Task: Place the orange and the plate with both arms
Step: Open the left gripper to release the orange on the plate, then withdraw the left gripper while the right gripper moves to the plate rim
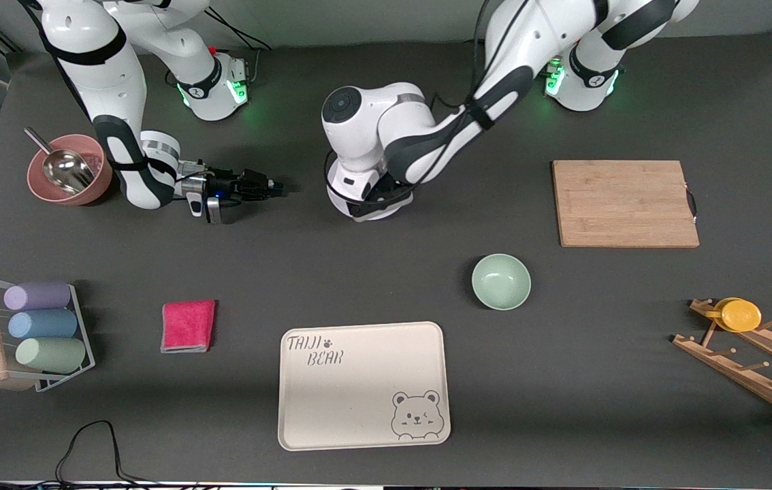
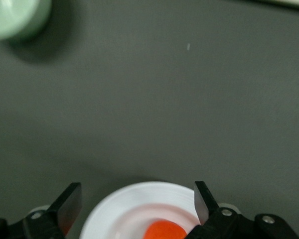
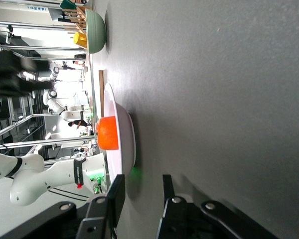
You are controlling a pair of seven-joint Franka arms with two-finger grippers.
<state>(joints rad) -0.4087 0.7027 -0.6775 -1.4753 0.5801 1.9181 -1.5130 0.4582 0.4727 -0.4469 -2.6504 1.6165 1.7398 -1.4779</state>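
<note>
A: Entry. The orange [image 3: 108, 133] sits on the plate [image 3: 123, 130], and the plate rests flat on the desk [image 2: 179, 99]. In the left wrist view both lie directly below the left gripper [image 2: 138, 202], whose jaws stand wide apart and hold nothing.

B: Right gripper [image 3: 142, 191]?

A: Low, just above the desk, a little way from the plate with its tips pointing toward it. Jaws are partly closed with only a narrow gap, nothing between them. That arm appears to be waiting.

B: Risks from here?

A: Judgement only. The left gripper hangs well above the plate, but a careless descent could clip the rim with a finger [image 2: 70, 205], tip the plate and roll the orange off. The orange is round and loose; any jolt would send it across the desk. If the right gripper advances at its present height, it could shove the rim.

B: What does each view add?

A: The front view hides plate and orange entirely: the left arm's wrist covers them. It does place the green bowl [image 1: 501, 281] and bear tray [image 1: 363, 384] well apart from both grippers. The left wrist view alone shows the open jaws over the plate. The right wrist view alone gives the side profile: orange resting inside the plate's rim.
</note>
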